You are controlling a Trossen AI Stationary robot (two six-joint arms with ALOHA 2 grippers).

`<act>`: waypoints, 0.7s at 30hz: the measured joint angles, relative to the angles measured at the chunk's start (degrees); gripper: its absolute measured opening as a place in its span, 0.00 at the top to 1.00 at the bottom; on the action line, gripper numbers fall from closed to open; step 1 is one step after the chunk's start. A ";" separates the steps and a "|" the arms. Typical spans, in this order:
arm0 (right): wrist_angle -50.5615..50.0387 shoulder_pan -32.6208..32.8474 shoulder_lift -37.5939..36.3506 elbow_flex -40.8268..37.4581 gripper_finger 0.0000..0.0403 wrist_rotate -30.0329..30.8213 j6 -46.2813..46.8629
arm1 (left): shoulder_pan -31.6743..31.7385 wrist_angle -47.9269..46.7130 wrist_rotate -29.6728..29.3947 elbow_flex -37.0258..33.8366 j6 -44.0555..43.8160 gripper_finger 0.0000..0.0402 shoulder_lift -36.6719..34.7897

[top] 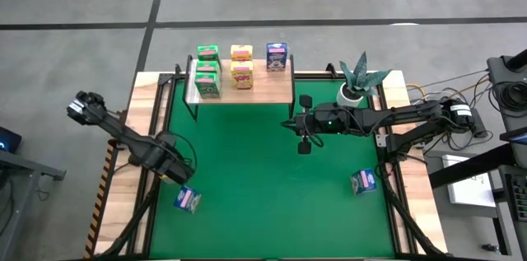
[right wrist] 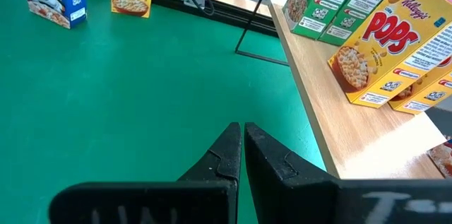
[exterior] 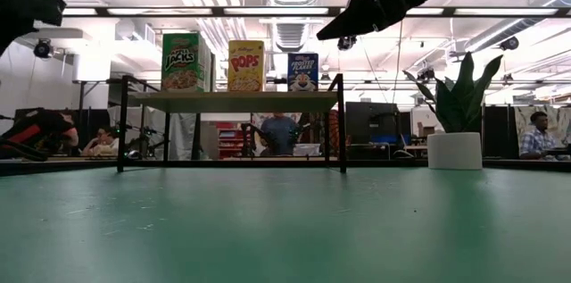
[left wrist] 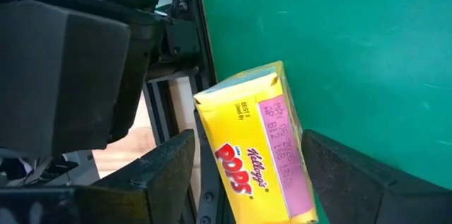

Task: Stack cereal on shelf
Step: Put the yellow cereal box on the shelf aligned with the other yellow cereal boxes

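1. Left pincer (top: 183,188) had its fingers apart around a yellow cereal box (left wrist: 261,153) at the counter's near-left edge, likely lining up a grab.
2. Right pincer (right wrist: 242,155) hung empty, fingers together, just off the shelf (top: 272,88).
3. Six boxes already sat on it.

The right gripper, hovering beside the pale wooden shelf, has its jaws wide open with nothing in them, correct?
Not quite. The right gripper does hover empty beside the pale wooden shelf, but its jaws are shut together, as the right wrist view shows.

Two dark jointed arms, black cables along links, green indicator light, matte black wedge-shaped jaws
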 joint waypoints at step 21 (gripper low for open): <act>-0.02 0.00 -0.04 0.00 0.98 0.00 -0.02 | 0.00 1.75 0.28 -0.80 0.87 0.42 2.31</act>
